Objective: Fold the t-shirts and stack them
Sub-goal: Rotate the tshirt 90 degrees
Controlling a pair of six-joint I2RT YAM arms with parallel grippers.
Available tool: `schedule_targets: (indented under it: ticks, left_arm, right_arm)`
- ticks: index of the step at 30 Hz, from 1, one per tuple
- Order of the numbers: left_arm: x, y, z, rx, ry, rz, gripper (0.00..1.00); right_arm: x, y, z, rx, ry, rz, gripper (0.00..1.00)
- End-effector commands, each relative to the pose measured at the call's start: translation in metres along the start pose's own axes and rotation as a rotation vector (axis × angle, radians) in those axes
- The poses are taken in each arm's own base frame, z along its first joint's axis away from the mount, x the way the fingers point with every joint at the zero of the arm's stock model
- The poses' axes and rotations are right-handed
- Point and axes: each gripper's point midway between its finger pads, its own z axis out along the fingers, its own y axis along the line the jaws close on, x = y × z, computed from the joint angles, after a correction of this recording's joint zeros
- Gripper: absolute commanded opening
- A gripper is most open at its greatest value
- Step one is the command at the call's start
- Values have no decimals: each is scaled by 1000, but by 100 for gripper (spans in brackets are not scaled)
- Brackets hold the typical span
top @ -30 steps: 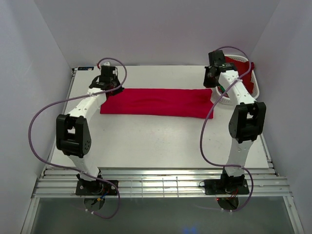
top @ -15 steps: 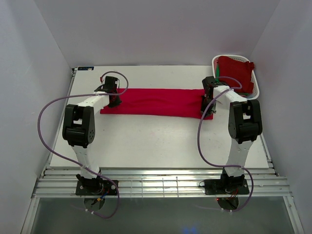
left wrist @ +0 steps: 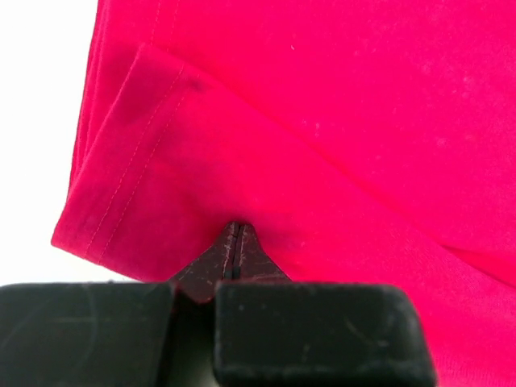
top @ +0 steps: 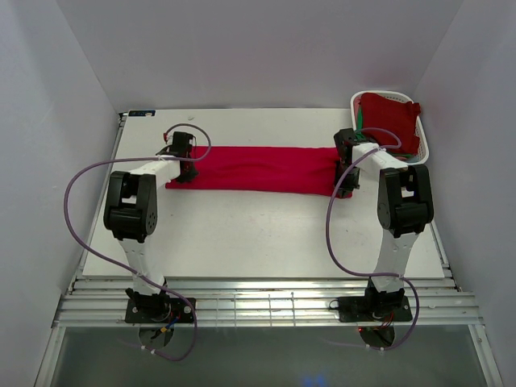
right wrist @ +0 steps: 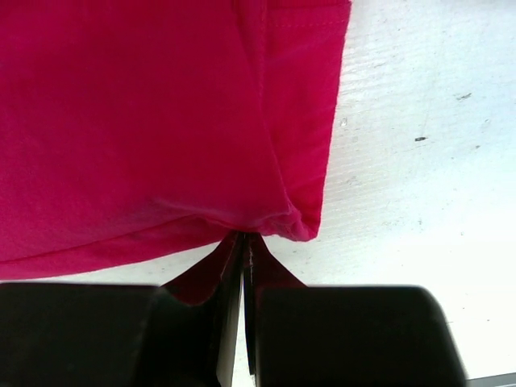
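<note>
Pinching at both ends now. From the top camera, the crimson t-shirt [top: 258, 169] lies as a long flat band across the far half of the surface [top: 242, 234]. My left end effector [top: 186, 167] is down on its left end and my right end effector [top: 344, 182] is down on its right end, at the near corner. Off to the far right sits the white basket [top: 425, 150], with dark red t-shirts [top: 389, 113] heaped inside, so I'd say plenty of the job is left.

Over to the left wrist. My left end effector [left wrist: 234, 240] has its jaws together, and a little tent of crimson t-shirt [left wrist: 322, 121] is nipped between the tips. A hemmed flap lies folded over just beyond the pinch, and bare surface [left wrist: 40, 121] shows to the left of it.

Right wrist now. My right end effector [right wrist: 244, 242] has its jaws pressed together too, clamped on the crimson t-shirt [right wrist: 145, 121] right at its corner, with the scuffed white surface [right wrist: 419, 121] open beside it.

My read is that the grasp is made and the fold itself is not yet begun. The next move calls for both arms to lift together, evenly, keeping the band taut between them without tugging it out of either pinch. Then the held edge has to be carried over and laid square on the rest of the cloth.
</note>
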Motion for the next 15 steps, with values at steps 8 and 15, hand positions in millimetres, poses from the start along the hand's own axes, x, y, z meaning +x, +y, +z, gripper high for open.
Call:
schedule_targets:
  ticks: [8,15]
  left_arm:
    - [74,27,-5,-54,204,-35,0]
    - [134,21,-48,14,319,-121,0]
  right_arm:
    - [-41,1,-3,71,-23,-8,8]
    - [-56,5,28,123,28,-35,8]
